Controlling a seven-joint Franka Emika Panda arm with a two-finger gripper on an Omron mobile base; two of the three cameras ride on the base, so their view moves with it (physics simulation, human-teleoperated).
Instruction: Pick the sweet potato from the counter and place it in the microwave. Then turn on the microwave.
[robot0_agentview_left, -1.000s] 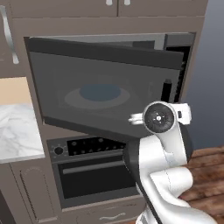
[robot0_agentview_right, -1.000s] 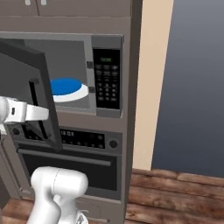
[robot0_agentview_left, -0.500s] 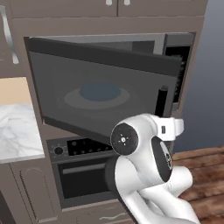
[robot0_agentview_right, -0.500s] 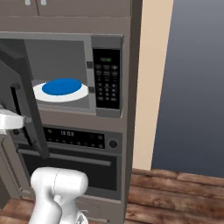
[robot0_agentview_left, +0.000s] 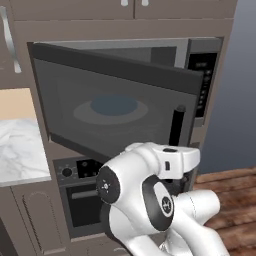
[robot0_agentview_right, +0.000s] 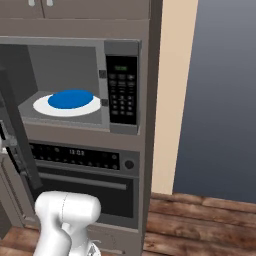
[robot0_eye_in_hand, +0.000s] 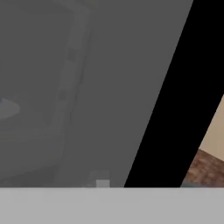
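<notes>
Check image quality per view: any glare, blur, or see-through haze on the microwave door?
Left base view: the dark glass microwave door acts as a tinted filter, the round blue plate showing dim and grey through it, no glare. Right base view: even light, the plate bright and sharp on the white turntable. Hand view: soft, washed-out grey, little detail.

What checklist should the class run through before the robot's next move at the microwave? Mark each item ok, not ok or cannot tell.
1. Microwave door open: ok, swung well out.
2. Blue plate on white turntable: ok.
3. Sweet potato inside microwave: cannot tell, none visible on the plate.
4. Keypad panel unobstructed: ok.
5. Claw shut: ok; what it holds, cannot tell.
6. Counter free of sweet potato: ok on the visible part.
</notes>
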